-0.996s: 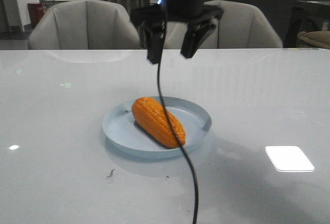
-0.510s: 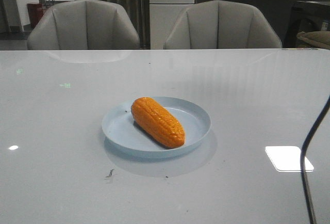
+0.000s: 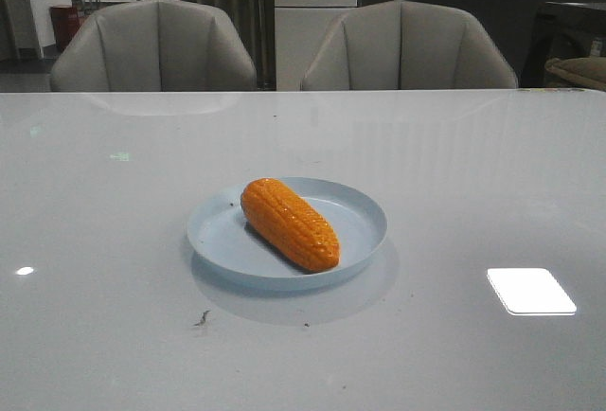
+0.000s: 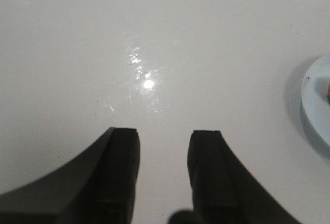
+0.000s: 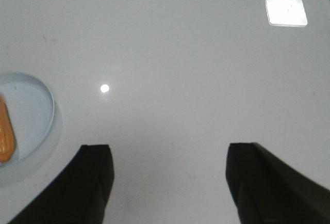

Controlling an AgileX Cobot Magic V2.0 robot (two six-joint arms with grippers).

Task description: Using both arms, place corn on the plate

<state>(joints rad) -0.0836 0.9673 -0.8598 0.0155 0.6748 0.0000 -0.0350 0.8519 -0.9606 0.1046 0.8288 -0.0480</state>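
Jaws on both grippers are standing apart with nothing between them. Left gripper [image 4: 164, 146] is hovering over bare table [image 4: 154, 43], its two black fingers [image 4: 121, 152] separated by a moderate gap. Right gripper [image 5: 169, 167] is showing a wider gap between its fingers [image 5: 95, 172], also over bare tabletop.

Neither arm is appearing in the front view, so their positions over the table cannot be judged from there. Each wrist view is cutting off the plate: the left wrist view is catching only a sliver of rim with an orange speck at the frame edge, and the right wrist view is showing part of the plate and one end of the corn.

Two grey chairs [image 3: 156, 46] are standing behind the far table edge. Bright light patches [image 3: 530, 290] are reflecting on the glossy surface. Nothing is blocking the plate in the front view.

Corn [image 3: 289, 223] is lying inside the pale blue plate [image 3: 365, 212], near the table's middle. Its long axis is running diagonally, from far-left to near-right.
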